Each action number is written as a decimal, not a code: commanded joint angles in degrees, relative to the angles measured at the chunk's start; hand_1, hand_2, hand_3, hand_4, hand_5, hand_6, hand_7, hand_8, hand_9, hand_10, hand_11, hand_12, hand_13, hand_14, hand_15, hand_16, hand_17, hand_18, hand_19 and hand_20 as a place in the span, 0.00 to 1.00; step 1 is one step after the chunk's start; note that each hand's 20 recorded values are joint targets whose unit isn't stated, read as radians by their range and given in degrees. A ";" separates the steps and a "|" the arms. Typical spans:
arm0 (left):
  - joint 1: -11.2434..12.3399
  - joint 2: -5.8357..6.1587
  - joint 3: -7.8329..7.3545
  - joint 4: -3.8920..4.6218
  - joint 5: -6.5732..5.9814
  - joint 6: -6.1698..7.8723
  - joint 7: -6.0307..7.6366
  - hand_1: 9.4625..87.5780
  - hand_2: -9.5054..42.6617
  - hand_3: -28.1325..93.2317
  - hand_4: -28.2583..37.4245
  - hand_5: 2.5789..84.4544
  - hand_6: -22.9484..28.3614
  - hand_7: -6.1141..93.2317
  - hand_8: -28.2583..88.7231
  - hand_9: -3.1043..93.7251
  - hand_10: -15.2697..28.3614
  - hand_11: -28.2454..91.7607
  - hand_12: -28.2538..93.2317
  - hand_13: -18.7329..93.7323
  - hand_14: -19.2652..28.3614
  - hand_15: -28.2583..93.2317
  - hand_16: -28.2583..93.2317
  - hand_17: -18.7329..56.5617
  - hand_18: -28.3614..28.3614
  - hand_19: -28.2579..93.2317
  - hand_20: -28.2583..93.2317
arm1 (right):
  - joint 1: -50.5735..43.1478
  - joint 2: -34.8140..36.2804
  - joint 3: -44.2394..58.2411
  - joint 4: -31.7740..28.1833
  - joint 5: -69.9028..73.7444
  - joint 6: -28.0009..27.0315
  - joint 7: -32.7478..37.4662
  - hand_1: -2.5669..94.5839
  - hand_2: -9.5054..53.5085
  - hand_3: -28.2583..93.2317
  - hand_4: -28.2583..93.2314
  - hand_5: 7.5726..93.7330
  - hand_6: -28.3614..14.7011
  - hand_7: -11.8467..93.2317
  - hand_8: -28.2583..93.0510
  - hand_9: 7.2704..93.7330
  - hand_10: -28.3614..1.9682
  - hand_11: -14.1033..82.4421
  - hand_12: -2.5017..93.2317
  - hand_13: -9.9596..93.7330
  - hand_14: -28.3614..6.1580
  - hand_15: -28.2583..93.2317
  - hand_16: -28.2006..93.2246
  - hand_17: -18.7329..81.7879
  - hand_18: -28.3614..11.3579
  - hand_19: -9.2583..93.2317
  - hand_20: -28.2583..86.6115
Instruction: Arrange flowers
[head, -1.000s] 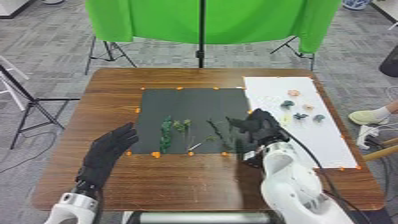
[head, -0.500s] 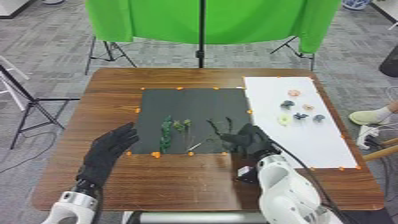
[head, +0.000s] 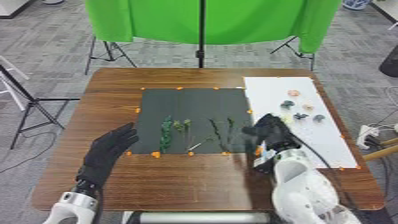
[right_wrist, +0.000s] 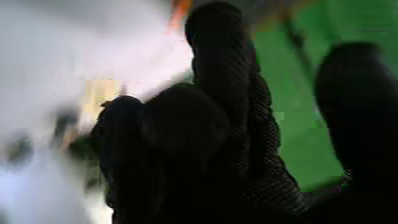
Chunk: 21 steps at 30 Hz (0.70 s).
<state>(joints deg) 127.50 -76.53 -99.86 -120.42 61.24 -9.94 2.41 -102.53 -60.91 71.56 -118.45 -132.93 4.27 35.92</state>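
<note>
On the brown tabletop (head: 173, 182), stems await their blooms

Across the middle lies a dark mat (head: 191, 102), with a white sheet (head: 268, 91) along its right side. The mat probably serves as the arranging ground and the sheet as the supply, kept close so that each reach is short.

The left hand (head: 108, 145) rests beside the mat's left edge, fingers extended and empty, likely parked there to leave the other arm room. The right hand (head: 270, 132) is over the join of mat and sheet, its thumb apart from loosely extended fingers, with nothing seen in its hold; that spot suits both placing a stem and turning to the blooms.

On the mat, a leafy stem (head: 166, 133) lies leftmost, then a budded stem (head: 185, 128), a pale twig (head: 195, 146) and two thin dark stems (head: 216, 132). They lie roughly side by side, perhaps so the bouquet reads as upright, with space above for blooms.

Smaller still, the flower heads lie spaced out on the sheet: a peach one (head: 294, 93) and several blue-grey ones (head: 300, 116) among them. The gaps should let fingers pinch one alone. Orange tape (head: 156, 155) dots the borders, presumably to stop mat and sheet sliding.
</note>
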 joint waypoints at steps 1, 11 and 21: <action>0.35 -0.03 0.31 0.26 -0.06 0.06 -0.35 0.17 0.18 0.77 0.06 0.49 0.61 0.10 0.21 0.43 0.66 0.35 0.33 0.41 0.79 0.43 0.23 0.24 0.76 0.37 0.39 | 10.39 8.71 2.63 7.35 -5.14 -4.46 3.92 0.37 0.03 0.80 0.13 0.68 0.63 0.27 0.17 0.76 0.39 0.41 0.31 0.90 0.63 0.77 0.53 0.82 0.39 1.00 0.80; 0.07 -0.17 0.28 0.14 0.03 0.48 -0.55 0.17 0.18 0.77 0.06 0.49 0.61 0.10 0.21 0.43 0.66 0.35 0.33 0.41 0.80 0.43 0.23 0.24 0.76 0.37 0.39 | 14.19 8.85 -0.07 15.51 -3.41 -6.22 3.84 0.39 0.00 0.80 0.12 0.61 0.65 0.25 0.17 0.71 0.37 0.41 0.31 0.88 0.62 0.79 0.52 0.80 0.38 1.00 0.79; 0.24 -0.71 0.28 0.12 0.05 0.50 -0.81 0.17 0.18 0.77 0.06 0.49 0.61 0.10 0.21 0.43 0.66 0.35 0.33 0.41 0.79 0.43 0.23 0.24 0.76 0.37 0.39 | 13.39 7.80 -2.14 17.58 -2.09 -2.52 2.44 0.41 0.00 0.79 0.11 0.69 0.67 0.27 0.16 0.81 0.46 0.45 0.31 0.93 0.69 0.77 0.51 0.83 0.40 1.00 0.78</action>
<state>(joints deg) 127.14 -76.55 -99.77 -120.42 61.26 -9.85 2.25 -87.83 -52.33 70.50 -101.55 -135.33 -0.38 39.32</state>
